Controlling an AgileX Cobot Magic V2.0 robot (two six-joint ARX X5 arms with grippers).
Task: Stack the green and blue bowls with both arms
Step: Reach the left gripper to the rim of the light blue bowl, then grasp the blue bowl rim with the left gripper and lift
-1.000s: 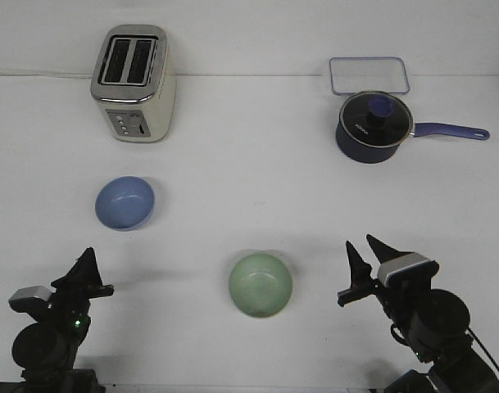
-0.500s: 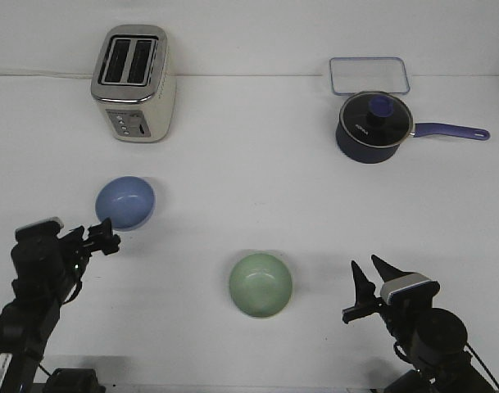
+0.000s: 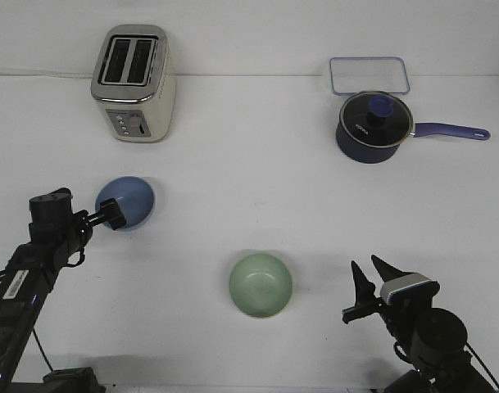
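Observation:
The light blue bowl (image 3: 128, 201) sits upright on the white table at mid left. The pale green bowl (image 3: 260, 284) sits upright at the front centre. My left gripper (image 3: 111, 215) reaches forward, its fingertips at the blue bowl's near-left rim; the jaws are wide open and seem to straddle the rim. My right gripper (image 3: 370, 278) is open and empty at the front right, well to the right of the green bowl and apart from it.
A cream toaster (image 3: 134, 82) stands at the back left. A dark navy saucepan (image 3: 372, 127) with a blue-knobbed lid and a long handle stands at the back right, with a clear flat container (image 3: 369, 75) behind it.
My left arm has lowered and reached forward from the front left corner to the blue bowl's rim. My right gripper sank back slightly, then stayed still. The bowls have not moved.

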